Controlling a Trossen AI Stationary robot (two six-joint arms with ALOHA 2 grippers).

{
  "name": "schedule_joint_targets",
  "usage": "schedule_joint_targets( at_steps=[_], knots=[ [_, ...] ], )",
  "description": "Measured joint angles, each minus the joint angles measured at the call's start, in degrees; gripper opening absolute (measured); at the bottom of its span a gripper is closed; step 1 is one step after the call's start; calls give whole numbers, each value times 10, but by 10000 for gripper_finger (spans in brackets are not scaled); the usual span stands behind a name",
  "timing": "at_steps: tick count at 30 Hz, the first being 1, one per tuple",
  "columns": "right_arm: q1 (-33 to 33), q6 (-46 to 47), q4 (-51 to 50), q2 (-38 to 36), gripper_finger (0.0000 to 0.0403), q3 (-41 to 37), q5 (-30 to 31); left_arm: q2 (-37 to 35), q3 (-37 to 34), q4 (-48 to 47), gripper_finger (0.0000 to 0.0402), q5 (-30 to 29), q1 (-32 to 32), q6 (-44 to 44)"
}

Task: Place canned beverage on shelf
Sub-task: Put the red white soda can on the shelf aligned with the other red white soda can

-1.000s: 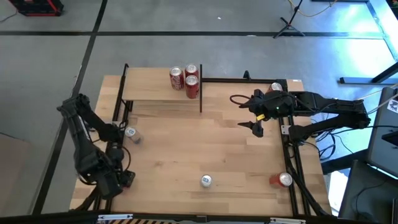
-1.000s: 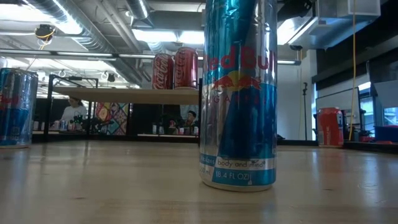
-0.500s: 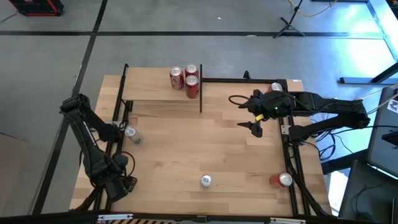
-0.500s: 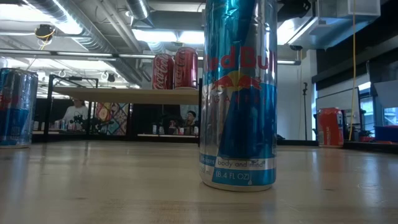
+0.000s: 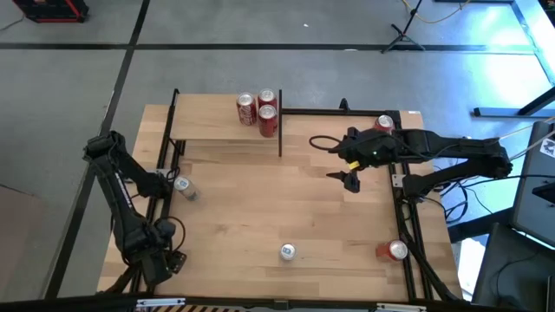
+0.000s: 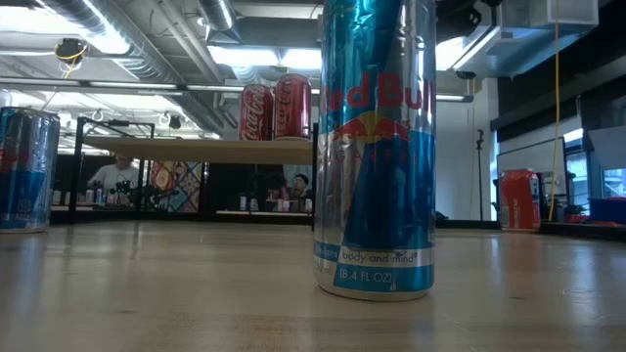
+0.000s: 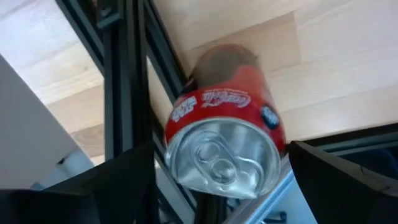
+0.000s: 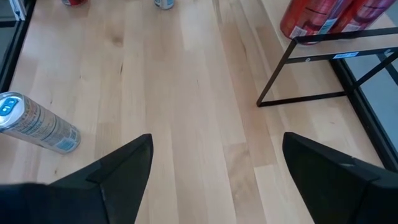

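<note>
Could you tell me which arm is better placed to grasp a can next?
Probably left: the left gripper has open fingers either side of a red aluminium can; the right gripper faces bare wooden tabletop.

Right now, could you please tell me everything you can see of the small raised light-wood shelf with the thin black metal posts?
The small raised light-wood shelf stands at the table's far-left part, a flat rectangular board carried on thin black metal posts, level above the tabletop. Three upright red cola cans stand clustered at its right end; the rest of the board is bare. In the low view, open space shows beneath it. Neither gripper touches it.
</note>
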Motion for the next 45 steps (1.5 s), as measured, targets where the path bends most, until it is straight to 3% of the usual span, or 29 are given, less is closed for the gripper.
schedule_joint_targets(
  at_steps=[8, 16, 25, 36, 45],
  knots=[
    [0, 0, 2, 4, 347, 0, 0, 0, 1, 6, 364, 2, -3, 15],
    [0, 0, 3, 4, 347, 0, 0, -26, 46, -23, 364, -7, -8, 12],
    [0, 6, 3, 4, 347, 0, 0, -29, 26, -32, 364, -28, -31, -2],
    [0, 10, 3, 3, 347, 0, 0, -28, -27, 35, 364, -54, -31, 6],
    [0, 10, 3, 3, 347, 0, 0, -28, -78, 136, 347, -56, -31, 79]
  ],
)
